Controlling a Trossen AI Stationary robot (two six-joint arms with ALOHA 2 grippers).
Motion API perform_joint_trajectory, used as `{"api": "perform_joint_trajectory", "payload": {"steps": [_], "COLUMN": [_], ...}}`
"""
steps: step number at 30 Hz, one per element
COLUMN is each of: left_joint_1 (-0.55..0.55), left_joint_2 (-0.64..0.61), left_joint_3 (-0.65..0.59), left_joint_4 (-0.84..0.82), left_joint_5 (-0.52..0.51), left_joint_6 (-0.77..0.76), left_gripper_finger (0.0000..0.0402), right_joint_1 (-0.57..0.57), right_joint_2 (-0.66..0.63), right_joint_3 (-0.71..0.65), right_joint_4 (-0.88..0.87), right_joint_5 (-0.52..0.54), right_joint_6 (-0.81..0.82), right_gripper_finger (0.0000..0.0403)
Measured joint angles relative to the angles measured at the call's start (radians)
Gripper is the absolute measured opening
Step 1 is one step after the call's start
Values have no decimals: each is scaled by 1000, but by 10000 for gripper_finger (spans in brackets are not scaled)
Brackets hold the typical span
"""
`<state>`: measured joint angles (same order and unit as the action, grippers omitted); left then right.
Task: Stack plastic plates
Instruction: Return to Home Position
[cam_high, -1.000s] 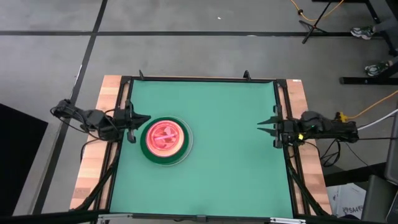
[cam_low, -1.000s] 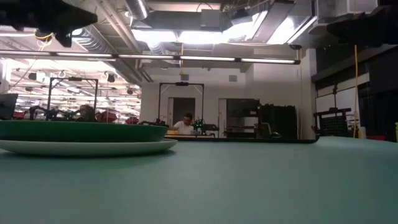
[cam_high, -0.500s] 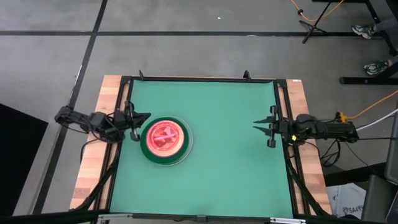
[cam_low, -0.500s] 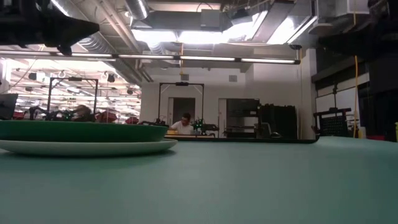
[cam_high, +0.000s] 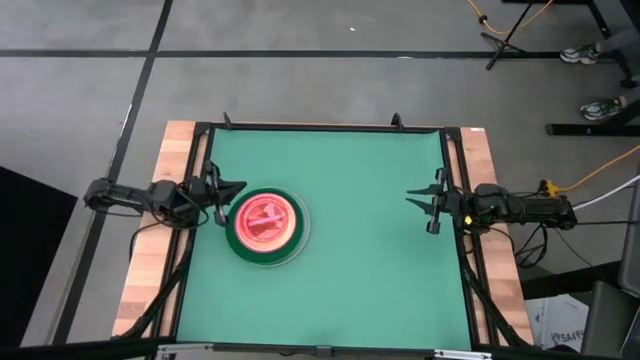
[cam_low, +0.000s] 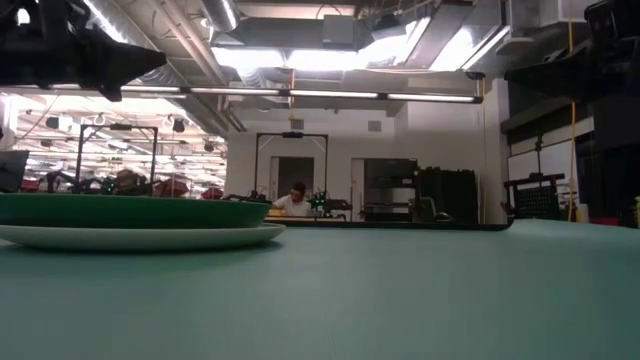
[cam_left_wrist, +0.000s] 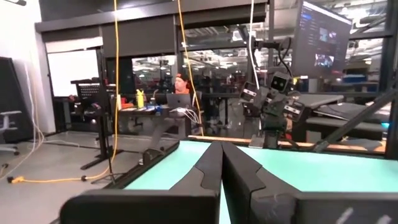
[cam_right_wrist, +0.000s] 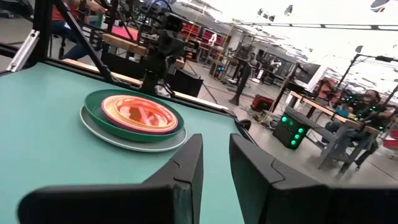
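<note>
Plates sit in one stack on the left half of the table, nearer the middle than the left edge. The white plate is at the bottom and the dark green plate rests on it. Smaller reddish-pink ones are nested in its centre, though how many cannot be told. The low view shows the green plate lying flat on the white plate, with a person seated far off in the room behind. The left gripper hangs just beside the stack on its outer side, close to the table's left rail and clear of the plates. In its wrist view the fingers stand closed together, gripping nothing. The right gripper is well apart from the stack, by the right rail and pointing inward across the bare mat. Its wrist view looks over at the stack, and its fingers stand slightly parted with nothing between them.
</note>
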<state>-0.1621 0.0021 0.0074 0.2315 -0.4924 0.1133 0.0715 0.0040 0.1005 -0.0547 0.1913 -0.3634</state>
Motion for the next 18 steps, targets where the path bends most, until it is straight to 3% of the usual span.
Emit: {"api": "perform_joint_trajectory", "payload": {"steps": [13,18], "left_joint_1": [14,14], "left_joint_2": [0,0], "left_joint_3": [0,0], "left_joint_4": [-154,-160], "left_joint_5": [13,13], "left_joint_6": [-131,-131], "left_gripper_finger": [0,0], "right_joint_1": [0,0], "right_joint_2": [0,4], "right_joint_3": [-1,-36], "right_joint_4": [-111,-70], "right_joint_5": [44,39], "right_joint_6": [71,68], "right_gripper_finger": [76,76]}}
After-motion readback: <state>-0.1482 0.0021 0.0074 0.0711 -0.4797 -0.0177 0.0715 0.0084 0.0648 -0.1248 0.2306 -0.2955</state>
